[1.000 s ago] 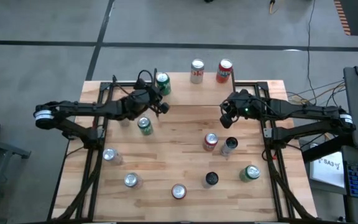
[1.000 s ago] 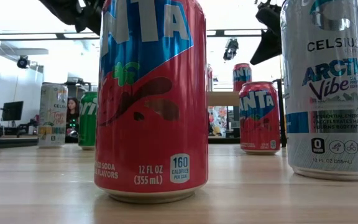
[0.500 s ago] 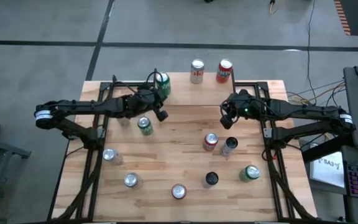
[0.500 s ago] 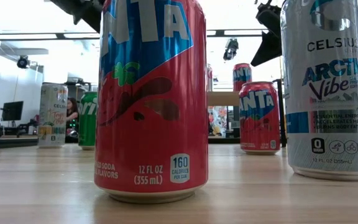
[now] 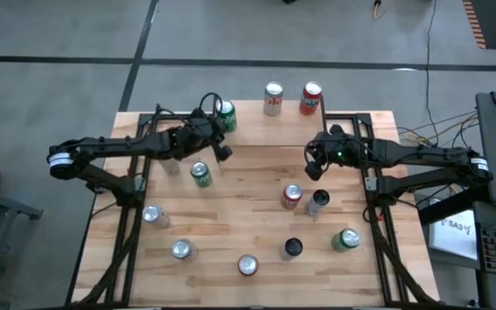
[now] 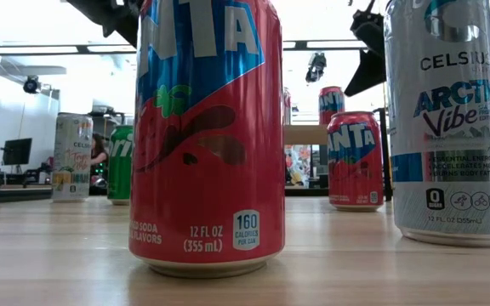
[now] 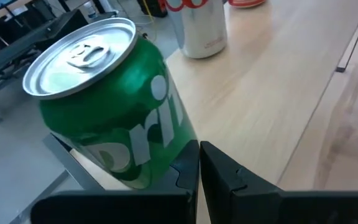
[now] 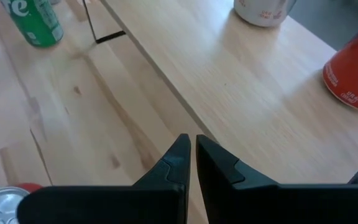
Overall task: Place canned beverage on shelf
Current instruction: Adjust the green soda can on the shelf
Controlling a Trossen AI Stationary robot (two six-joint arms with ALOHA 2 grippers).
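The green aluminium Sprite can (image 5: pixel 225 114) stands upright on the low light-wood shelf with thin black legs (image 5: pixel 265 129), at the shelf's left end and close to its corner. The left wrist view shows its base right by the board's edge. Further along the shelf's back edge stand a white can (image 5: pixel 273 98) and a red can (image 5: pixel 311 98).

The left gripper (image 5: pixel 221 152) hangs just beside the green can with its fingers pressed together and nothing between them. The right gripper (image 5: pixel 313 162) is likewise closed and empty, above the shelf's front edge towards its right end.

The main risk appears to be the green can's position. It sits so near the corner that a small nudge could tip it off the shelf onto the butcher-block tabletop (image 5: pixel 239 215). The likeliest source of that nudge is the left gripper itself. Its closed fingers (image 7: pixel 185 168) are right next to the can's wall, so any sideways swing or drop of the wrist could clip it.

A second risk concerns the cans on the tabletop. Another green can (image 5: pixel 201 174) lies almost under the left arm, and a low pass of the arm could knock it over.
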